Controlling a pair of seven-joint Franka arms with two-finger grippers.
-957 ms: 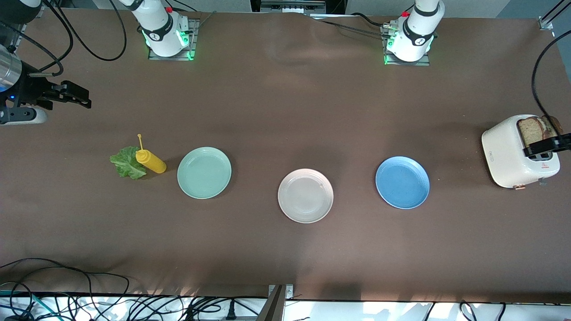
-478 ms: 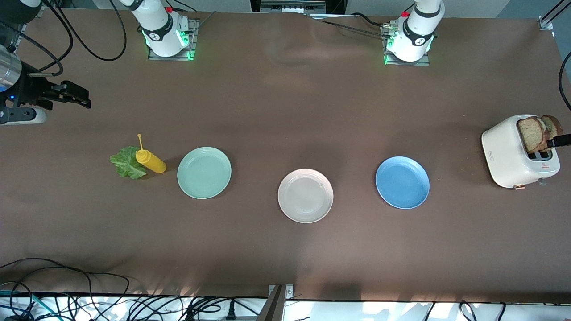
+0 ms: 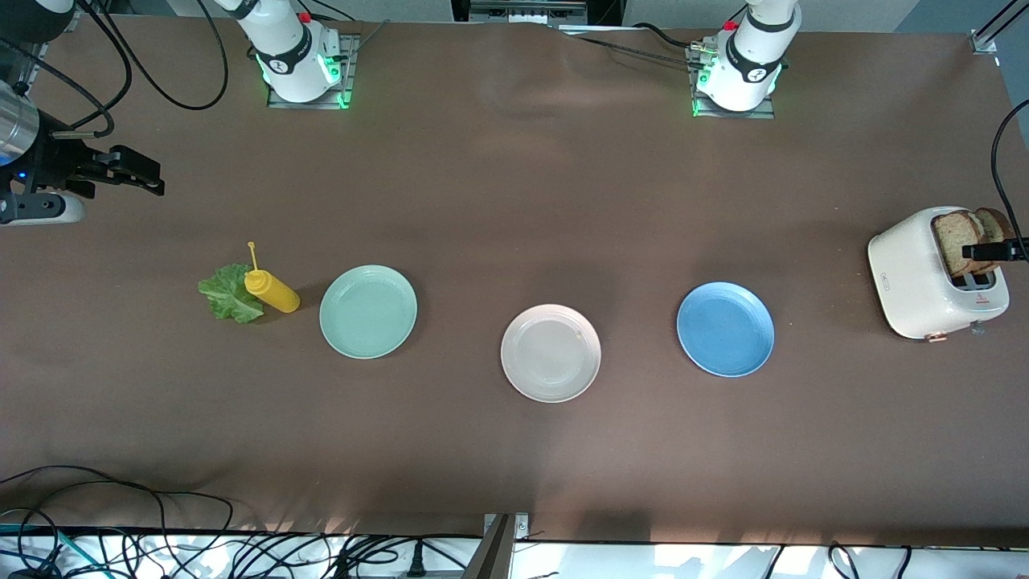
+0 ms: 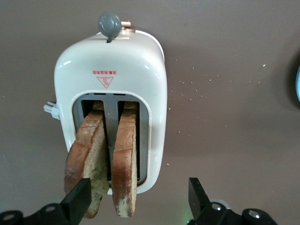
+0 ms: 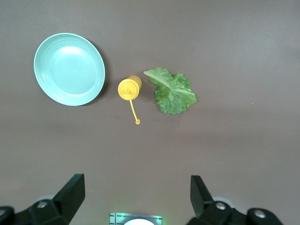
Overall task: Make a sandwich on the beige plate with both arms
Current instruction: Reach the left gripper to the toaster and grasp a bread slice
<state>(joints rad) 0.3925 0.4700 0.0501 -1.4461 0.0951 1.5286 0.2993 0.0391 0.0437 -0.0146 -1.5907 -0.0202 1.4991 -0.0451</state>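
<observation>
Since both toast slices are standing up in the toaster at the left arm's end, the left gripper hangs over it, fingers spread wide around them, grasping nothing yet. Beige plate sits bare mid-table between the mint-green plate and blue plate, ready for stacking. Right gripper waits, fingers released, above the lettuce beside the mustard bottle, probably lined up to grab it.

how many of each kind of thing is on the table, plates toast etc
plates: 3, mint-green plate, beige plate, blue plate
toast slices: 2, both standing in the toaster
toaster: 1
lettuce leaf: 1
yellow squeeze bottle: 1
total: 8
</observation>
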